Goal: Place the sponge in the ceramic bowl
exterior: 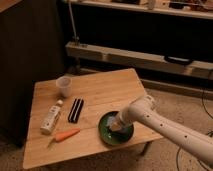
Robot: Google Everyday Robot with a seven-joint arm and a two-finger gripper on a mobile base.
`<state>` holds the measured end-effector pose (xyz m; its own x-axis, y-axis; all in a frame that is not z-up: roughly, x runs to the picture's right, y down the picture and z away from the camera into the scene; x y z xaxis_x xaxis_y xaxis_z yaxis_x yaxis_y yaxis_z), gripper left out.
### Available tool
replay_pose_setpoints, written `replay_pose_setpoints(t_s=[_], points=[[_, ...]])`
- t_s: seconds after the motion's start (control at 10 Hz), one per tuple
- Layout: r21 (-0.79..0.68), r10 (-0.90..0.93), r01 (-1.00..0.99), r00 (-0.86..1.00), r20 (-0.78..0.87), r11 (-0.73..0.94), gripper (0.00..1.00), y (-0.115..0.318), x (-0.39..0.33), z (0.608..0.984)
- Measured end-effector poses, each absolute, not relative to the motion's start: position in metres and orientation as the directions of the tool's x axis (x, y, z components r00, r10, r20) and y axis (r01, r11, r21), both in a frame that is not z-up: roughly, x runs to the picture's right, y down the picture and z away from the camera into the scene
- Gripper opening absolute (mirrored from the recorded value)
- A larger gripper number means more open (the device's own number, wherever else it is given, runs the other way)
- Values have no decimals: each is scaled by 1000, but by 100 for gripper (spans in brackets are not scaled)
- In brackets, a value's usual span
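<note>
- Hand [116, 123] reaches down into the ceramic bowl [104, 135] at the surface's [100, 90] front right; its grip I cannot tell.
- Sponge [114, 126]: pale patch at the hand's tip, inside the bowl; long axis unreadable.

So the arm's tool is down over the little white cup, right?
No. The tool is down over the green bowl, as the camera view shows; the white cup stands apart, well off to the left of it.
</note>
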<state>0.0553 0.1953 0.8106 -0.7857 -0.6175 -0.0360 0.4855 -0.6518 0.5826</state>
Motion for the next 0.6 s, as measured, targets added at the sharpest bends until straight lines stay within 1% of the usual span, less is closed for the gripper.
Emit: replay_pose_setpoints(t_s=[0.6], points=[[599, -594, 447, -802, -61, -665, 80, 194, 53, 813]])
